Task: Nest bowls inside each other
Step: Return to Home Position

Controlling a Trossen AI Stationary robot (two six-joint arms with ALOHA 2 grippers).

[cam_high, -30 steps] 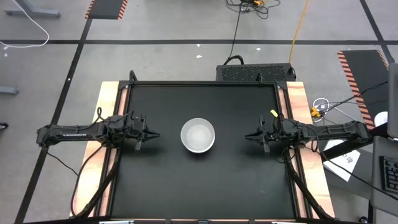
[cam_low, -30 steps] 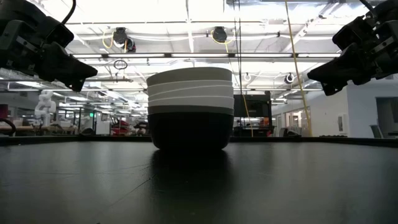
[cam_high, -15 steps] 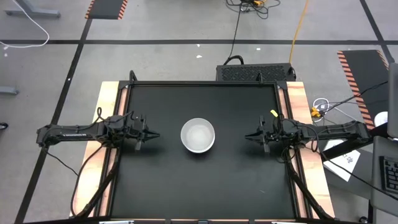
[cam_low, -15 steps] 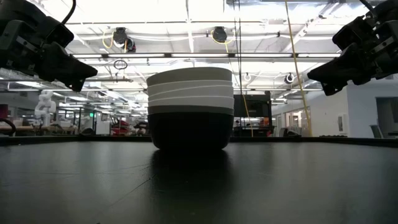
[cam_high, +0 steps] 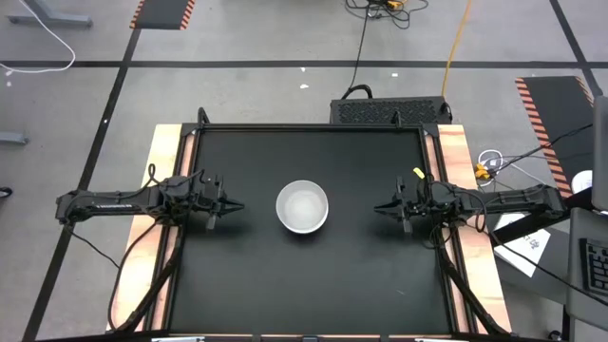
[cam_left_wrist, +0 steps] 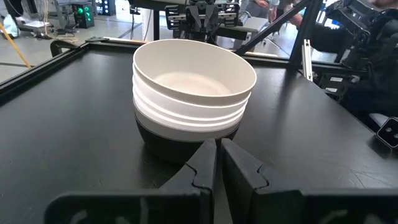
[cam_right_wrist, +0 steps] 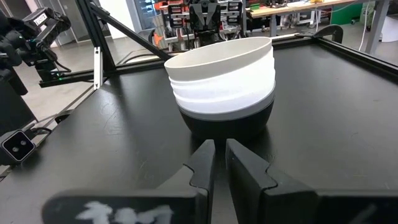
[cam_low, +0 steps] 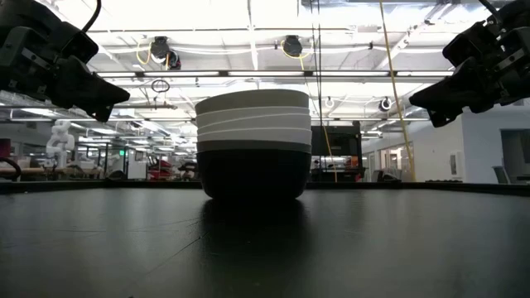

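The bowls (cam_high: 302, 206) stand as one nested stack at the table's middle, white ones on top, a grey band below them, and a black bowl (cam_low: 252, 175) at the bottom resting by its base on the table. In the left wrist view the stack (cam_left_wrist: 193, 93) lies just beyond the shut left gripper (cam_left_wrist: 217, 149); in the right wrist view the stack (cam_right_wrist: 224, 84) lies beyond the shut right gripper (cam_right_wrist: 219, 149). My left gripper (cam_high: 233, 206) hovers left of the stack, my right gripper (cam_high: 378, 207) right of it, both above the table.
The black table top (cam_high: 304, 275) has raised rails along its edges. A dark box (cam_high: 389, 111) sits beyond the far edge. Cables and papers lie on the floor to the right.
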